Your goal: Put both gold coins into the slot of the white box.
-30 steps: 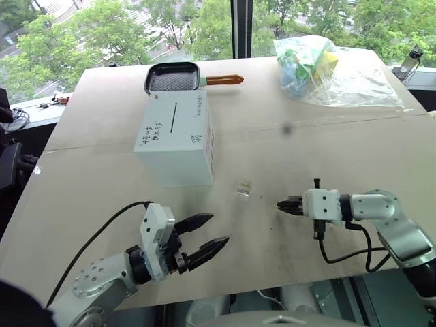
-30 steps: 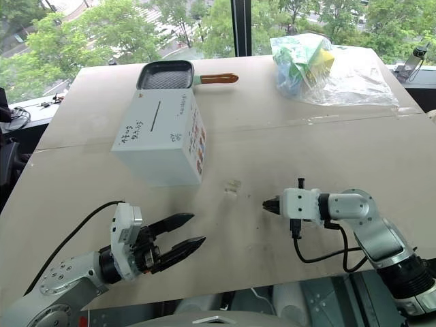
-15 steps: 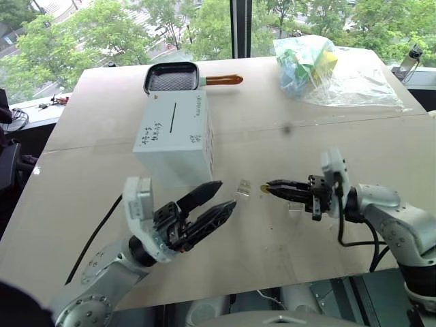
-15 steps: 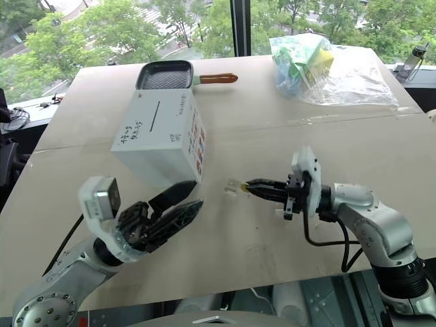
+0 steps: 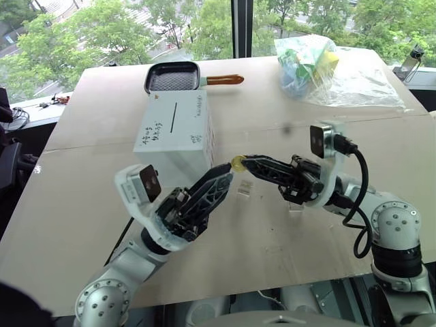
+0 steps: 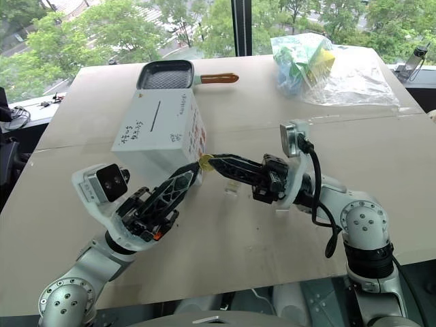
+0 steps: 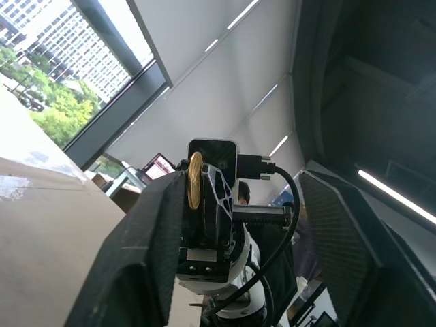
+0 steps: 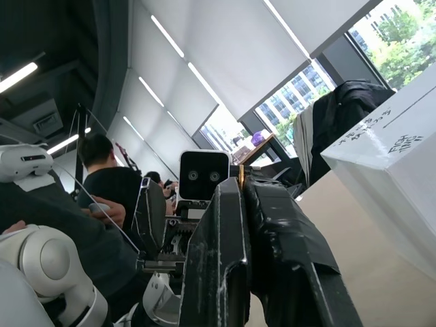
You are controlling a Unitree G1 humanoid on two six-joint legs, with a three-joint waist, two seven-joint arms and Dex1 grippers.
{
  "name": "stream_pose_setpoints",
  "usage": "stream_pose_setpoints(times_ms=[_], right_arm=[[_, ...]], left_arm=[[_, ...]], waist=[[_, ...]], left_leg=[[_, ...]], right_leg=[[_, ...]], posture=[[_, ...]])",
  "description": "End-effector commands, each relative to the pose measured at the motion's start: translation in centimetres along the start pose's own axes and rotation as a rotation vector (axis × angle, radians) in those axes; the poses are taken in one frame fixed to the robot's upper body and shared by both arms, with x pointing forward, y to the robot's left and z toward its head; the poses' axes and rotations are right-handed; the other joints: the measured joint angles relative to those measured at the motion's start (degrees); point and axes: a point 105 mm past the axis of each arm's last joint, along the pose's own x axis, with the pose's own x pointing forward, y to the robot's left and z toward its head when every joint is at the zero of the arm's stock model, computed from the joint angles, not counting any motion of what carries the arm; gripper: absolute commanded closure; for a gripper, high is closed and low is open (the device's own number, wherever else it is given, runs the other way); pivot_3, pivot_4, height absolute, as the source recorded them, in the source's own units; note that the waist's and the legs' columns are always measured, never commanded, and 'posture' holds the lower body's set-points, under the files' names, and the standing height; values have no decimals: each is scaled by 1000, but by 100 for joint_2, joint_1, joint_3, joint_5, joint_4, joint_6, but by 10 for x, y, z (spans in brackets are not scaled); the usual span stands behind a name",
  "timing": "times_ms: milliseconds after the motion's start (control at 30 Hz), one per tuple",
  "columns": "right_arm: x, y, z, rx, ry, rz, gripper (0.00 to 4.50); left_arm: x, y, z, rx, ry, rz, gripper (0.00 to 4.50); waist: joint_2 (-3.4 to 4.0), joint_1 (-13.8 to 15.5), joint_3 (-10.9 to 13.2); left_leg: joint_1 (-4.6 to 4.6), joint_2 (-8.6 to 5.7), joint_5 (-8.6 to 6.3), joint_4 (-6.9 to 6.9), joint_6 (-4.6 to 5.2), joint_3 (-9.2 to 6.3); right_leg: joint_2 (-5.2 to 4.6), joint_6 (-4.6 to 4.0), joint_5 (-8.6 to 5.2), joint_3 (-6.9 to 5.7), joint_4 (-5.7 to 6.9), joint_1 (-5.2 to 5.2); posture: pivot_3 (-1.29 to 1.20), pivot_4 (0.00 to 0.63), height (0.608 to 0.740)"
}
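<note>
1. Gold coin (image 5: 238, 162) sits pinched at the tips of the right gripper (image 5: 246, 162), its jaws together on it, raised above the table (image 5: 95, 191) just right of the white box (image 5: 178, 136).
2. Both arms have risen and swung inward since a second ago, when they hung low and well apart.
3. Left gripper (image 5: 221, 178) has narrowed a little, fingers apart around the coin, one touching it: likely a handover.
4. Slot (image 5: 173, 116) awaits on the box top; I see no second coin.

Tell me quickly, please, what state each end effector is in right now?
Left end effector: open, fingers either side of the gold coin.
Right end effector: shut on the coin.
</note>
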Motion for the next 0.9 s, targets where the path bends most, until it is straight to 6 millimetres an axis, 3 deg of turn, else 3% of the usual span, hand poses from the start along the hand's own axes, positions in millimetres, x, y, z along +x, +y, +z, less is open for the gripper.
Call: stream_pose_setpoints(times_ms=[33,367,467,533,600,667,900], right_arm=[[2,10,5,-17,-10,37,4500],[2,12,4,-18,-5,53,4500],[2,14,5,-21,-5,59,4500],[2,14,4,-22,-2,65,4500],[2,15,4,-23,0,68,4500],[3,15,4,-24,1,71,4500],[3,18,4,-35,7,90,4500]], left_arm=[[2,-5,2,6,-20,-19,1629],[3,0,5,17,-51,-10,1629],[3,1,7,14,-65,-8,2412],[3,1,5,6,-59,-12,3177],[3,0,4,3,-57,-14,3580],[4,1,4,0,-58,-15,4426],[2,3,0,-18,-47,-6,4426]], waist=[[0,-5,0],[0,-3,0],[0,-5,0],[0,-3,0],[0,-4,0],[0,-4,0],[0,-3,0]], left_leg=[[0,0,0,0,0,1],[0,0,0,0,0,2],[0,0,0,-1,0,2],[0,0,0,-1,0,1],[0,0,0,-1,0,2],[0,0,0,-1,0,1],[-1,0,0,-1,0,1]], right_leg=[[0,0,0,1,0,0],[0,0,0,1,0,0],[0,0,0,2,0,0],[0,0,0,1,0,0],[0,0,0,1,0,0],[0,0,0,1,0,0],[0,0,0,1,-1,0]], posture=[[0,150,721],[0,150,721],[0,150,721],[0,150,721],[0,150,721],[0,150,721],[0,150,721]])
